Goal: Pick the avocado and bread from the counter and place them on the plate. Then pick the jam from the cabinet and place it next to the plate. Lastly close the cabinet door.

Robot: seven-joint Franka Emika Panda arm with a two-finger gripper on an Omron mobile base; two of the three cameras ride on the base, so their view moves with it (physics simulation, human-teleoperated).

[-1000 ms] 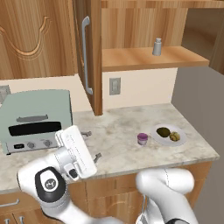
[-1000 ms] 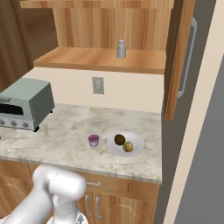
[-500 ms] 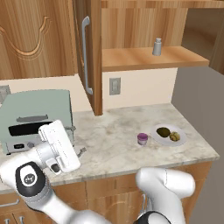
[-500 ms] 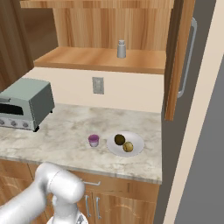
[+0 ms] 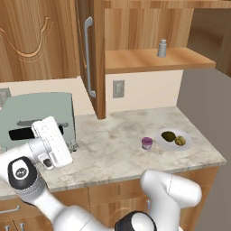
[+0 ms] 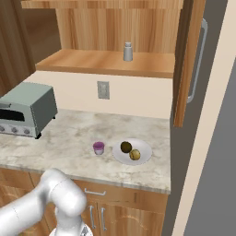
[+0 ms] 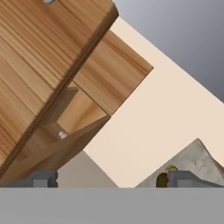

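Observation:
The white plate (image 5: 185, 146) (image 6: 144, 154) sits on the counter (image 5: 113, 144) (image 6: 69, 138) with the dark avocado (image 5: 168, 136) (image 6: 126, 147) and the tan bread (image 5: 180, 140) (image 6: 134, 154) on it. The purple jam (image 5: 147, 143) (image 6: 98, 148) stands on the counter just left of the plate. The cabinet door (image 5: 92, 54) (image 6: 186, 64) (image 7: 43, 57) stands swung out, its silver handle (image 5: 88, 58) (image 6: 198, 60) showing. My gripper (image 5: 67, 149) (image 7: 113, 179) hangs open and empty far left, in front of the toaster oven. In the hand view the avocado (image 7: 162, 179) peeks beside the right fingertip.
A grey-green toaster oven (image 5: 36, 113) (image 6: 25, 108) stands on the counter's left end, right behind my hand. A grey shaker bottle (image 5: 162, 48) (image 6: 128, 51) stands on the cabinet shelf (image 5: 153, 61) (image 6: 106, 62). A wall outlet (image 5: 118, 88) (image 6: 103, 90) sits below the shelf.
My hand has swung left and slightly up across the counter front, toward the toaster oven. Plate, jam and door have not moved.

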